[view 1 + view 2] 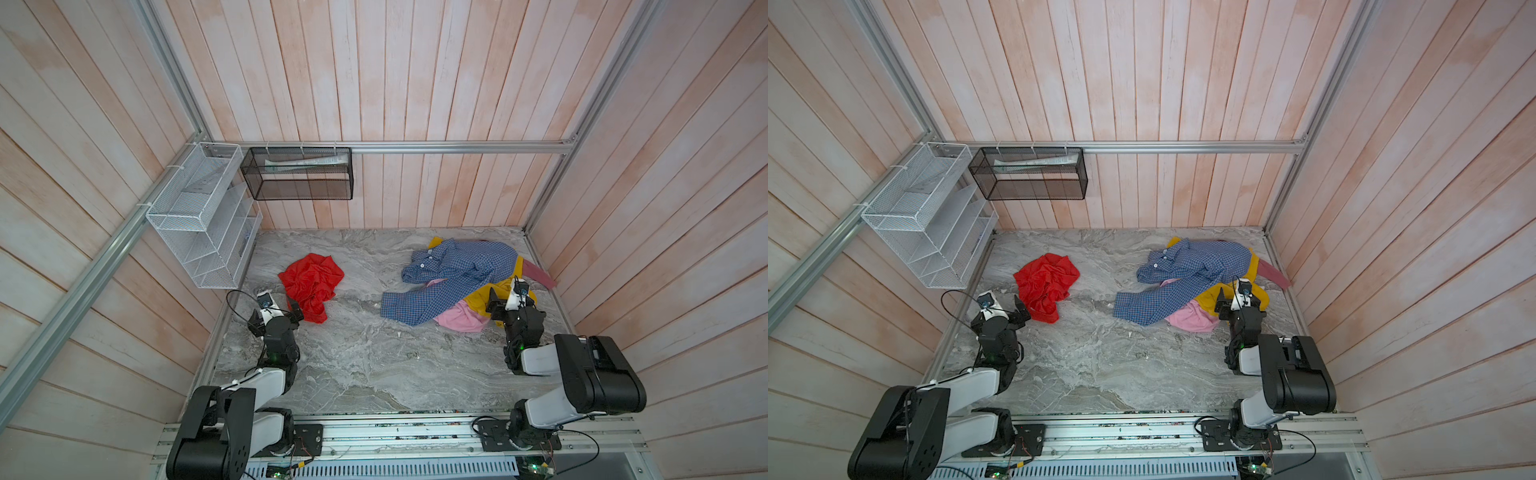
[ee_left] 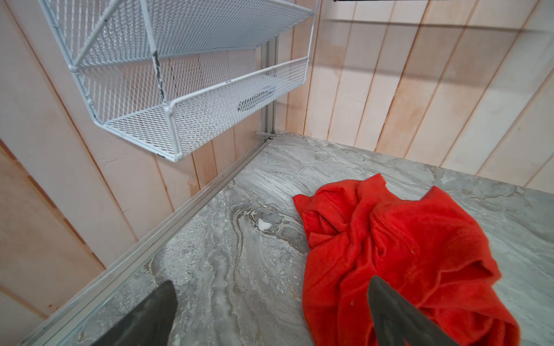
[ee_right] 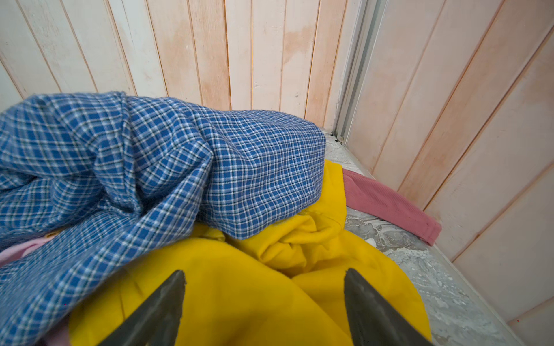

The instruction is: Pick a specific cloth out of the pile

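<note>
The red cloth [image 1: 311, 284] [image 1: 1046, 284] lies crumpled by itself on the marble table, left of centre and apart from the pile. My left gripper [image 1: 280, 307] [image 1: 1005, 309] hovers at its near edge. In the left wrist view the left gripper [image 2: 271, 281] is open, one finger over bare marble and one over the red cloth [image 2: 404, 254]. The pile [image 1: 453, 274] [image 1: 1187, 274] sits at the back right, a blue checked shirt over yellow and pink cloths. My right gripper [image 1: 512, 301] [image 1: 1241, 301] [image 3: 264, 272] is open just above the yellow cloth [image 3: 239, 284], holding nothing.
A white wire rack [image 1: 203, 224] [image 2: 180, 90] hangs on the left wall over the table edge, and a black mesh basket [image 1: 299, 174] hangs on the back wall. A dusty-rose cloth [image 3: 389, 203] trails from the pile to the right wall. Wooden walls close three sides.
</note>
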Action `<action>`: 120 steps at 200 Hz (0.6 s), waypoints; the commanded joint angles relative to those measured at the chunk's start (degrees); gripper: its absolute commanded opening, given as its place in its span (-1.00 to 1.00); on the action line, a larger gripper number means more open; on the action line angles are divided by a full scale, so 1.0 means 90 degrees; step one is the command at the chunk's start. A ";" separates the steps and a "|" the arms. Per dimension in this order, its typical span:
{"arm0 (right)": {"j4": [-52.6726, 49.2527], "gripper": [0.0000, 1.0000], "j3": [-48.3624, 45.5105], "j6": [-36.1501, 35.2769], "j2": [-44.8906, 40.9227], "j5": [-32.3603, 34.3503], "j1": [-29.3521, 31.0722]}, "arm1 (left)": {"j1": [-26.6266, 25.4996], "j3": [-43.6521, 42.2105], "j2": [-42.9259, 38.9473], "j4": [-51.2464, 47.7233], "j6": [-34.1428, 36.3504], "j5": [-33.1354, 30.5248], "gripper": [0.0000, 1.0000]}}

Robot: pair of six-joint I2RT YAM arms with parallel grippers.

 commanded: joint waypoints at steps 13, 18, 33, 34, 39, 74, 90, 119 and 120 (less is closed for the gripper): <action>-0.0104 0.68 0.0096 0.0088 -0.0017 -0.0131 -0.0036 | 0.0433 -0.0134 0.0617 0.1677 -0.0006 0.1487 1.00; -0.0104 0.69 0.0097 0.0085 -0.0018 -0.0139 -0.0036 | 0.0498 -0.0171 0.0778 0.1913 -0.0072 0.1602 1.00; -0.0104 0.70 0.0097 0.0089 -0.0015 -0.0146 -0.0029 | 0.0609 -0.0298 0.1272 0.2701 -0.0072 0.2013 1.00; -0.0104 0.70 0.0097 0.0089 -0.0014 -0.0149 -0.0032 | 0.0610 -0.0300 0.1305 0.2729 -0.0063 0.2034 1.00; -0.0104 0.69 0.0097 0.0088 -0.0016 -0.0146 -0.0029 | 0.0615 -0.0315 0.1419 0.2877 0.0002 0.2194 1.00; -0.0096 0.71 0.0097 0.0082 -0.0015 -0.0150 -0.0044 | 0.0629 0.0200 0.1840 0.2409 0.0167 0.2648 1.00; -0.0104 0.71 0.0097 0.0087 -0.0014 -0.0143 -0.0046 | 0.0639 0.0718 0.1834 0.1371 0.0361 0.3036 0.97; -0.0107 0.71 0.0097 0.0088 -0.0015 -0.0163 -0.0051 | 0.0598 0.0782 0.1837 0.1251 0.0483 0.3084 1.00; -0.0110 0.71 0.0097 0.0084 -0.0014 -0.0157 -0.0053 | 0.0604 0.0783 0.1841 0.1257 0.0478 0.3082 1.00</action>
